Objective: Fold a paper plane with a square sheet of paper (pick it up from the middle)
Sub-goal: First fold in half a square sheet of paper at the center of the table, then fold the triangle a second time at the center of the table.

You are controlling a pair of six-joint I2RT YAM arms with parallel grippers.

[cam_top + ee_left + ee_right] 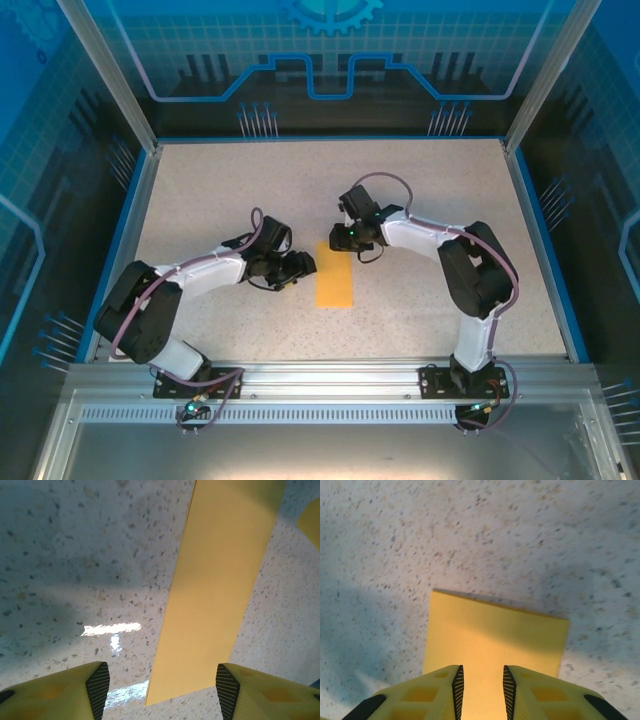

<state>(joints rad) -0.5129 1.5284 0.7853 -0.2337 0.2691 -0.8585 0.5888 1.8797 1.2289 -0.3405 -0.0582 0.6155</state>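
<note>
The sheet of paper [335, 283] lies flat on the speckled table as a narrow orange-yellow rectangle, seemingly folded in two. My left gripper [303, 265] hovers low at its left edge. In the left wrist view its jaws [162, 692] stand wide open, with the near end of the paper [215, 590] on the table between them, untouched. My right gripper [338, 240] is over the paper's far end. In the right wrist view its fingers [480, 690] stand a narrow gap apart above the paper [495, 635], with nothing gripped.
The table [200, 190] is bounded by a blue rim [126, 235] on the left, right and far sides. An aluminium rail [330, 385] carrying both arm bases runs along the near edge. Bare tabletop surrounds the paper.
</note>
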